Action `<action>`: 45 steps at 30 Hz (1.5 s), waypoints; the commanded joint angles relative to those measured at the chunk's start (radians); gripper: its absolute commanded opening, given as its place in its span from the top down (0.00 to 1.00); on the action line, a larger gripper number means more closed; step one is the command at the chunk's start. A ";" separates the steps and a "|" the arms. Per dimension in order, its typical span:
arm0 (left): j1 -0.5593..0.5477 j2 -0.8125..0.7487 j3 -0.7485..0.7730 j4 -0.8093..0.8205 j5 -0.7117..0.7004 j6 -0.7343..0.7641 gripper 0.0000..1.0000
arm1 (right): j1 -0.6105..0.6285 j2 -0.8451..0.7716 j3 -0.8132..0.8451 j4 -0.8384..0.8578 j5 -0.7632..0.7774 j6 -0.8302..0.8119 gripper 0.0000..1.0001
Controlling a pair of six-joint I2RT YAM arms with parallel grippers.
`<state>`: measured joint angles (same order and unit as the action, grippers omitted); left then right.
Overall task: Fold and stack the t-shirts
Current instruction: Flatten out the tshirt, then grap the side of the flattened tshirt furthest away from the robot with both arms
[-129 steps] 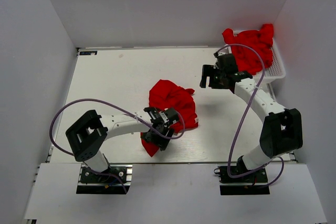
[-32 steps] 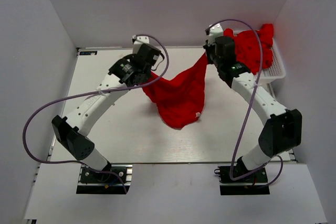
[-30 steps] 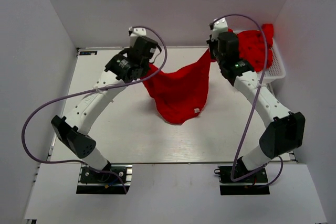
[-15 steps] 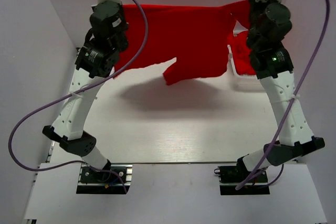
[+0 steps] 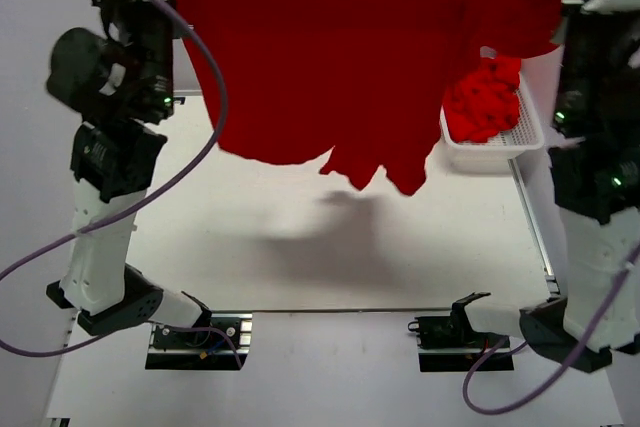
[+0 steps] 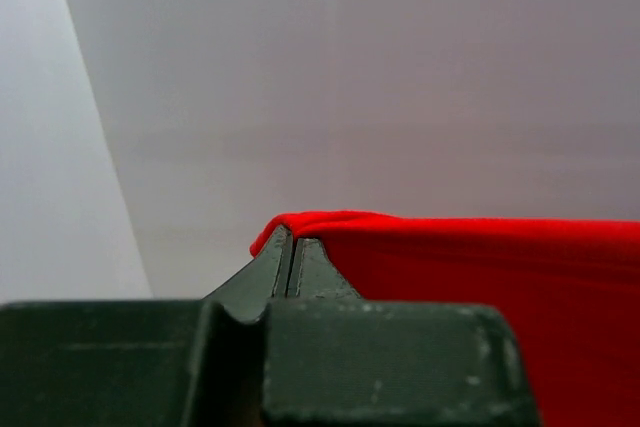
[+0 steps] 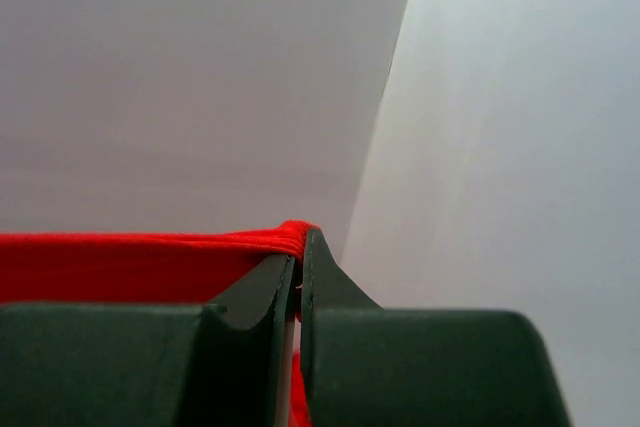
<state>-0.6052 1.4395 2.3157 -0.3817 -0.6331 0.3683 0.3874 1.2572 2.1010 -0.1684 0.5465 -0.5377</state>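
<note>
- While I hold both arms raised high, the white table [image 5: 300,247] lies well below the cloth, with a soft grey shadow [image 5: 330,237] on it under the hanging hem.
- Plain pale walls [image 5: 30,197] close the space in on the left, the right and the far side.
- A red t-shirt [image 5: 350,57] is stretched wide in the air between my two arms. Its top edge is pulled nearly straight and its lower part hangs in uneven folds, apart from the table.
- My left gripper [image 6: 291,247] has its jaws pressed together on one top corner of that t-shirt, and a small fold of red cloth rides over the tips.
- My right gripper [image 7: 298,267] is clamped the same way on the other top corner, with the cloth running off to its left.
- Only the overhead view shows the white slotted basket [image 5: 500,152] at the far right of the table, the heap of red t-shirts [image 5: 485,102] in it, and my purple cables [image 5: 200,67].
- Only the wrist views show the pinches close up, each set against bare wall.
- Small green lights [image 5: 165,99] glow on my arms. I cannot tell whether the held t-shirt shows a neck label.
</note>
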 commanded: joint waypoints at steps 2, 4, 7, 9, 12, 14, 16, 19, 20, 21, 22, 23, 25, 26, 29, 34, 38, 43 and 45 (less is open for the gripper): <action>0.018 -0.085 0.062 0.046 0.071 0.055 1.00 | -0.018 -0.102 0.063 0.101 -0.052 -0.045 1.00; 0.018 -0.102 0.062 0.032 0.134 0.055 1.00 | -0.021 -0.127 0.047 0.131 -0.072 -0.063 1.00; 0.018 -0.134 0.062 -0.011 0.212 0.032 1.00 | -0.021 -0.150 0.033 0.130 -0.105 -0.061 1.00; 0.018 -0.165 -0.002 -0.011 0.254 0.012 1.00 | -0.021 -0.173 -0.011 0.127 -0.114 -0.039 1.00; 0.018 -0.157 -0.059 -0.002 0.225 0.012 1.00 | -0.019 -0.219 -0.153 0.185 -0.100 -0.048 1.00; 0.018 -0.124 -0.068 -0.002 0.159 0.012 1.00 | -0.018 -0.210 -0.211 0.182 -0.092 -0.056 1.00; 0.018 -0.093 -0.111 -0.003 0.041 -0.025 1.00 | -0.018 -0.196 -0.277 0.201 -0.018 -0.056 1.00; 0.033 -0.093 -0.315 0.058 -0.062 -0.087 1.00 | -0.021 -0.156 -0.464 0.372 0.115 -0.106 1.00; 0.033 -0.102 -0.413 0.058 -0.086 -0.121 1.00 | -0.025 -0.145 -0.499 0.400 0.134 -0.107 1.00; 0.033 -0.102 -0.461 0.070 -0.120 -0.161 1.00 | -0.027 -0.098 -0.588 0.447 0.148 -0.102 1.00; 0.044 -0.091 -0.505 0.070 -0.132 -0.204 1.00 | -0.025 -0.084 -0.613 0.452 0.156 -0.090 1.00; 0.056 -0.080 -0.582 0.070 -0.146 -0.233 1.00 | -0.030 -0.061 -0.630 0.449 0.133 -0.068 1.00; 0.073 -0.022 -0.640 0.060 -0.146 -0.329 1.00 | -0.041 0.031 -0.676 0.429 0.098 0.030 1.00; 0.096 0.008 -0.669 0.034 -0.119 -0.353 1.00 | -0.048 0.088 -0.688 0.426 0.078 0.045 1.00; 0.154 0.181 -0.633 -0.029 -0.056 -0.430 1.00 | -0.058 0.267 -0.650 0.402 0.059 0.122 1.00; 0.232 0.479 -0.456 -0.066 0.001 -0.442 1.00 | -0.073 0.614 -0.399 0.291 0.015 0.179 1.00; 0.294 0.672 -0.322 -0.102 0.067 -0.442 1.00 | -0.070 0.780 -0.253 0.224 -0.019 0.176 1.00; 0.369 0.800 -0.270 -0.022 0.140 -0.442 1.00 | -0.067 0.944 -0.092 0.211 -0.085 0.173 1.00; 0.389 0.834 -0.236 0.010 0.160 -0.431 1.00 | -0.067 0.990 -0.047 0.225 -0.100 0.166 1.00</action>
<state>-0.2455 2.2910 1.9942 -0.4496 -0.5198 -0.0601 0.3222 2.2261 1.9644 0.0032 0.4812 -0.3805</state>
